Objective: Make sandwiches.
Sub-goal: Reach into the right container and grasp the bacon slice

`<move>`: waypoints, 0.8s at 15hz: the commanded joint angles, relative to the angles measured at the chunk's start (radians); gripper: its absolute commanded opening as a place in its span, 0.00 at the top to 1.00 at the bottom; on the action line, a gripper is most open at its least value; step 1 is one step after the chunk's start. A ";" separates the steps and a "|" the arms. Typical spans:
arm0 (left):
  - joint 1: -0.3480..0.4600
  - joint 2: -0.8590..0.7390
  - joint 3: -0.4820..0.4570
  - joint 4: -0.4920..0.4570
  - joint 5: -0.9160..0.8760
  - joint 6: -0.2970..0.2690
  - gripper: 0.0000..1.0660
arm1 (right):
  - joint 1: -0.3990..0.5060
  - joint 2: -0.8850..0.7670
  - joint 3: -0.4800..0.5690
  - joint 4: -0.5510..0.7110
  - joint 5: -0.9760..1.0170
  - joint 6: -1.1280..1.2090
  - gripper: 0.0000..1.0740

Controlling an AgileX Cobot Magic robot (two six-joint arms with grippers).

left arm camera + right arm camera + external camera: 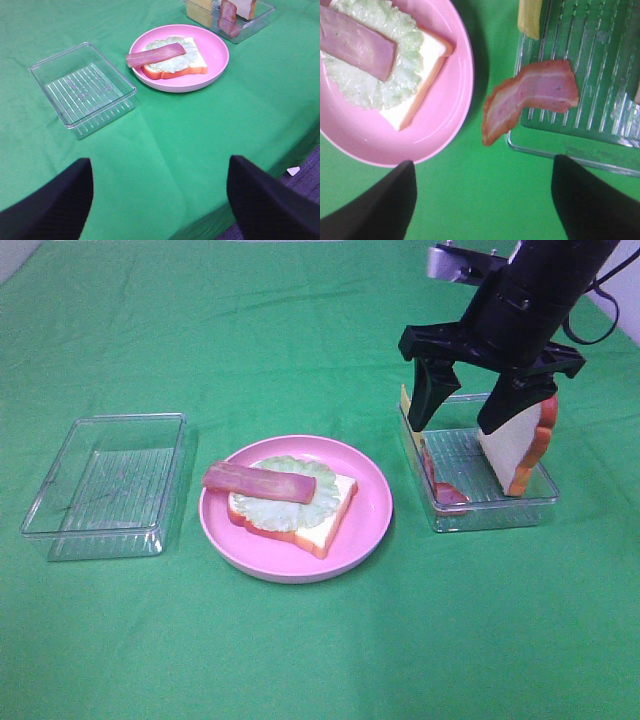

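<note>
Nearest, the left gripper hung over the green bench, its fingers spread wide with nothing between them. Beyond it lay one clear tray and, just beside it, one pink plate. On the plate sat the single half-built sandwich: one bread slice, one lettuce leaf on it, and one ham strip across the top. Farther back stood a second tray, making two. It held a second bread slice leaning upright, one cheese square on edge against the plate-side wall, and a bacon strip curled at that same side. Above that tray the right gripper hovered, fingers wide apart, gripping nothing.
</note>
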 commanded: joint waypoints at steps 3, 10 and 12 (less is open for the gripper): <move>-0.003 -0.018 0.001 -0.008 -0.012 -0.003 0.33 | 0.004 0.148 -0.076 -0.005 0.002 0.011 0.39; -0.003 -0.018 0.001 -0.008 -0.012 -0.003 0.33 | 0.004 0.201 -0.110 -0.010 -0.025 0.011 0.62; -0.003 -0.018 0.001 -0.008 -0.012 -0.003 0.33 | 0.004 0.201 -0.110 -0.011 -0.018 0.011 0.62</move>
